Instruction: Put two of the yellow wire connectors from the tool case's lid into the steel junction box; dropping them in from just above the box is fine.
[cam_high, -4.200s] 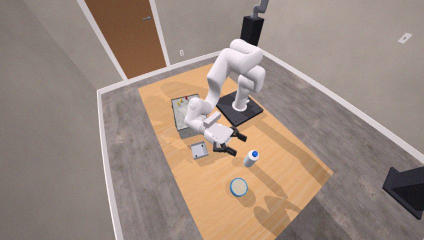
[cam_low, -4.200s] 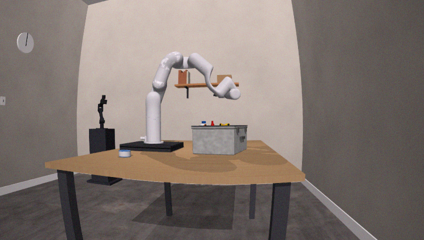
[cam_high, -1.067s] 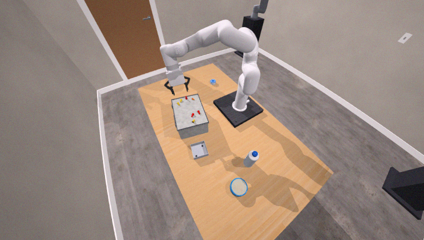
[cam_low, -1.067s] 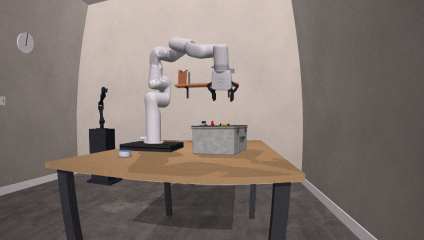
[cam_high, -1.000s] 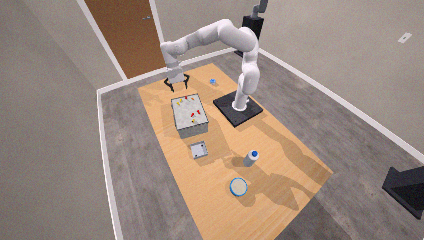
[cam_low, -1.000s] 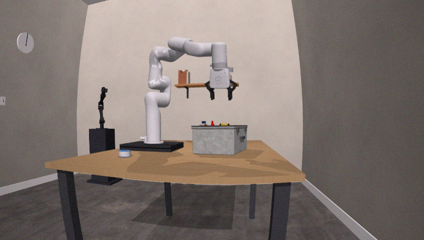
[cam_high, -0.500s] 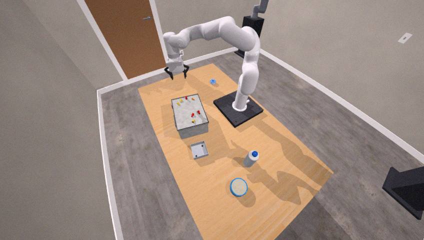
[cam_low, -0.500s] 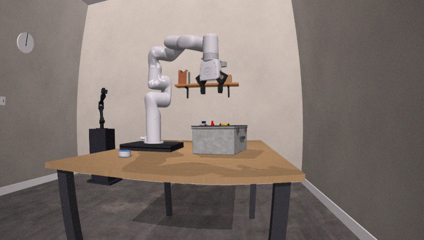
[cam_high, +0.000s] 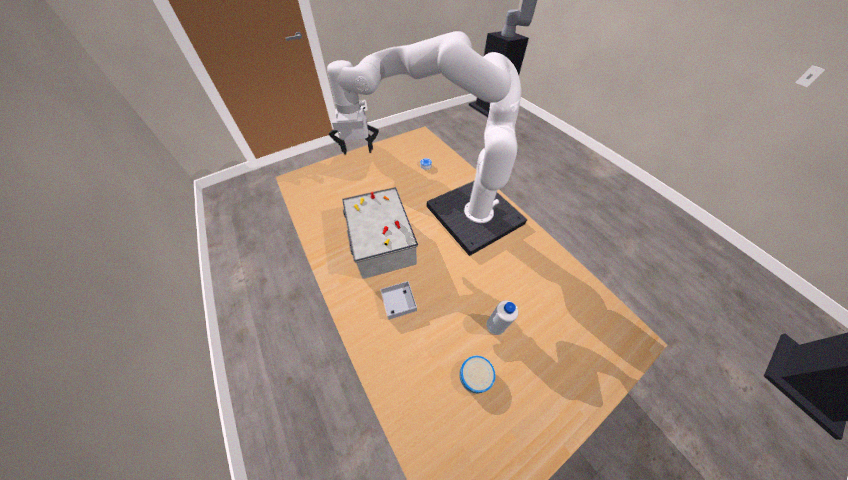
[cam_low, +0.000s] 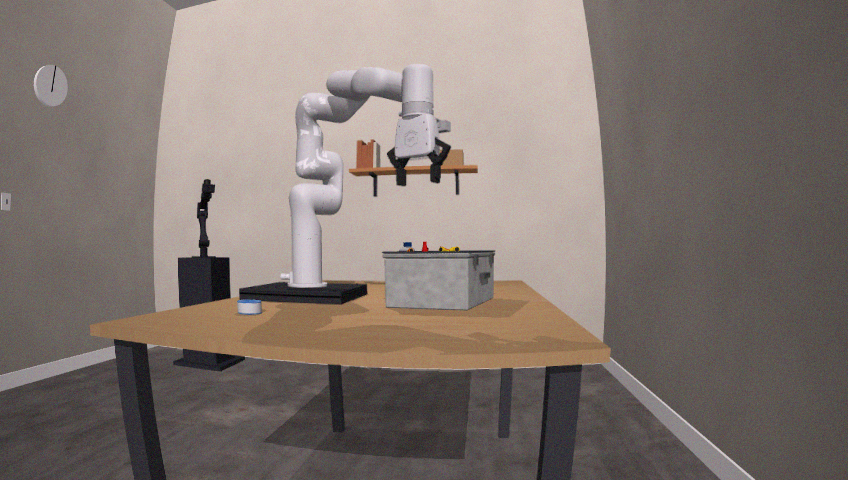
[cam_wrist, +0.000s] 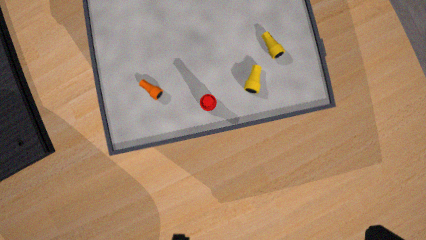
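Note:
The grey tool case (cam_high: 386, 261) (cam_low: 438, 279) (cam_wrist: 200, 45) stands mid-table, its flat lid facing up. Two yellow wire connectors (cam_wrist: 273, 45) (cam_wrist: 253, 79) (cam_high: 357, 206) (cam_high: 363, 201) lie near the lid's far end, and a third yellow one (cam_high: 386, 241) lies near its front. An orange connector (cam_wrist: 151, 89) and a red one (cam_wrist: 208, 102) lie beside them. The steel junction box (cam_high: 398, 300) sits open-topped in front of the case. My gripper (cam_high: 354, 142) (cam_low: 418, 172) (cam_wrist: 280, 235) is open and empty. It hangs high, just past the case's far edge.
A white bottle with a blue cap (cam_high: 502, 316) and a blue-rimmed bowl (cam_high: 477, 374) stand toward the table's near end. A small blue ring (cam_high: 426, 162) (cam_low: 249, 306) lies at the far end. The arm's black base plate (cam_high: 476, 223) is right of the case.

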